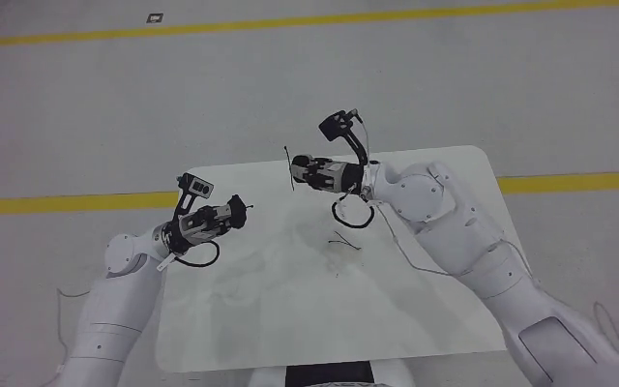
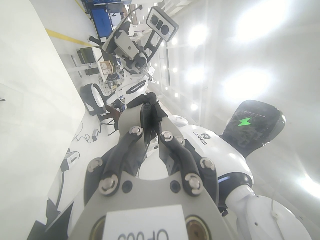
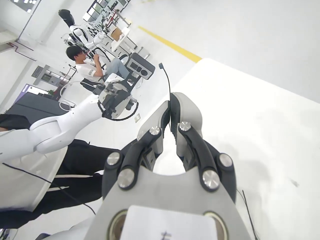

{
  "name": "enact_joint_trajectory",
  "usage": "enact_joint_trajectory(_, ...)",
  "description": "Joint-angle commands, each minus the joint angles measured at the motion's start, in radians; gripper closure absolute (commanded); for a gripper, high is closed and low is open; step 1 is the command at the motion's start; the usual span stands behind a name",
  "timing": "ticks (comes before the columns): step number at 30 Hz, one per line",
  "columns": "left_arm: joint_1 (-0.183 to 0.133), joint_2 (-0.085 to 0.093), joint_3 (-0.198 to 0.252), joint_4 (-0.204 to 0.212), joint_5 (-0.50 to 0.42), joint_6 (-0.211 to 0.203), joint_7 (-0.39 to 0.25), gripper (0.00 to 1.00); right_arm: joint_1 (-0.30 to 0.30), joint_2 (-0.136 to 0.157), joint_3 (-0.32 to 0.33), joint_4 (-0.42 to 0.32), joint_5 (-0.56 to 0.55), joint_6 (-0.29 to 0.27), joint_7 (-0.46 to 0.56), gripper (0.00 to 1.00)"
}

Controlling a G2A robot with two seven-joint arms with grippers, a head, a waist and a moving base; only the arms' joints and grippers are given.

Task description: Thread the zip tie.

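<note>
The right gripper [image 3: 170, 106] has its fingers pressed together on the zip tie [image 3: 168, 83], pinching the black strap partway along its length. In the right wrist view the strap stands out past the fingertips and ends in its square head. In the top view the right gripper [image 1: 298, 172] is above the far edge of the table [image 1: 290, 319], with the zip tie [image 1: 290, 166] running crosswise at its tip.

The left gripper [image 2: 150, 111] has its fingers closed together. It cannot be determined whether anything lies between them. In the top view the left gripper [image 1: 240, 210] is near the left edge of the table, pointing toward the right gripper and well apart from it.

Loose zip ties [image 1: 343, 242] lie flat on the table below the right arm's wrist.
</note>
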Motion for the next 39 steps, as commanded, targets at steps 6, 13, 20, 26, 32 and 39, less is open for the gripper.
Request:
enact_joint_trajectory(6,0.005,-0.001,0.006,-0.006,0.009,0.002,0.033,1.00,-0.006,0.000,0.000,0.000,0.000,0.004,-0.011,1.00)
enact_joint_trajectory(13,-0.003,-0.017,0.004,0.034,-0.019,-0.009,0.078,1.00,-0.070,-0.012,0.010,-0.030,0.034,0.099,-0.165,1.00)
enact_joint_trajectory(20,-0.041,-0.060,0.026,0.088,0.038,-0.009,0.128,1.00,-0.136,-0.018,0.029,-0.076,0.035,0.150,-0.280,1.00)
enact_joint_trajectory(26,-0.076,-0.107,0.046,0.129,0.067,-0.009,0.171,1.00,-0.163,-0.026,0.028,-0.093,0.020,0.206,-0.349,1.00)
enact_joint_trajectory(32,-0.088,-0.123,0.042,0.138,0.092,-0.009,0.175,1.00,-0.162,-0.028,0.026,-0.096,0.000,0.209,-0.358,1.00)
enact_joint_trajectory(39,-0.079,-0.125,0.051,0.128,0.085,-0.005,0.204,1.00,-0.175,-0.030,0.024,-0.105,0.004,0.211,-0.375,1.00)
